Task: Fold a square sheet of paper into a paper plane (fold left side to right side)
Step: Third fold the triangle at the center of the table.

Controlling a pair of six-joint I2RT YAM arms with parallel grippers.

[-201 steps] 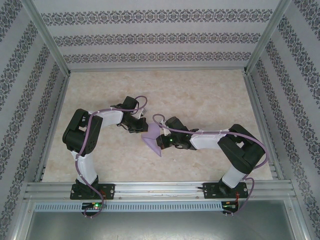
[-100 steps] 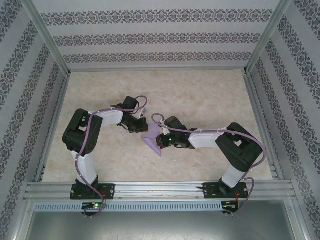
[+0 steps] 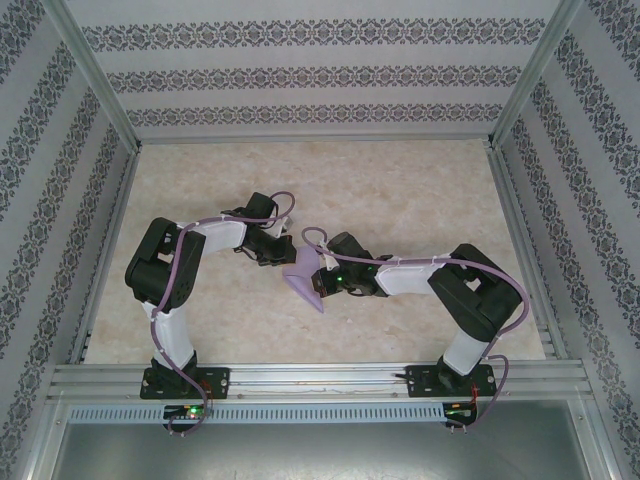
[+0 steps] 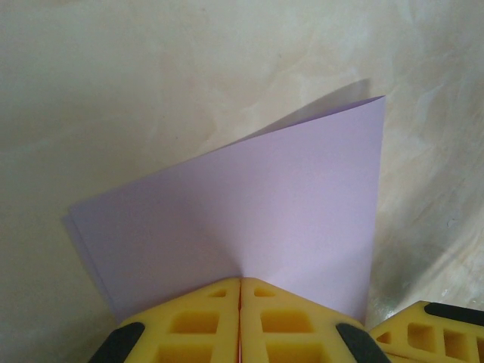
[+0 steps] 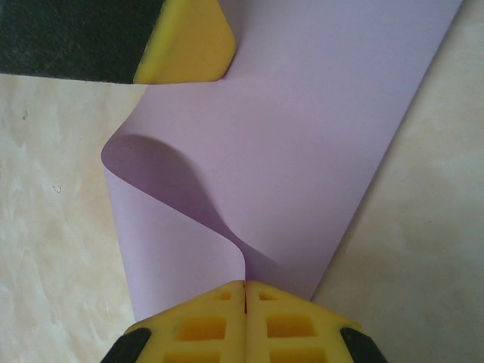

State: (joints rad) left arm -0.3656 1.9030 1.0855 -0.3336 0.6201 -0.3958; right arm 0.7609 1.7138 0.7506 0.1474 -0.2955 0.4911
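The square sheet of paper [image 3: 305,280], plain lilac, hangs between both grippers just above the table's middle, bent over on itself. In the left wrist view the sheet of paper [image 4: 249,204] lies doubled, two layers showing at its left corner, and my left gripper [image 4: 240,281] is shut on its near edge. A yellow fingertip [image 4: 431,329] of the right gripper shows at the lower right. In the right wrist view the sheet of paper [image 5: 302,136] curls in an S-bend, with my right gripper [image 5: 245,286] shut on it. The left gripper's fingertip [image 5: 189,45] pinches its left edge.
The marbled beige tabletop [image 3: 400,190] is fenced by aluminium rails [image 3: 310,372] at the front and along both sides, with patterned walls [image 3: 300,70] behind. The two arms meet elbow-out over the near middle, left gripper [image 3: 285,255] and right gripper [image 3: 322,283] close together.
The right arm's elbow has drifted slightly left toward the paper. The left arm and the sheet have stayed nearly still, and both grips are unchanged.
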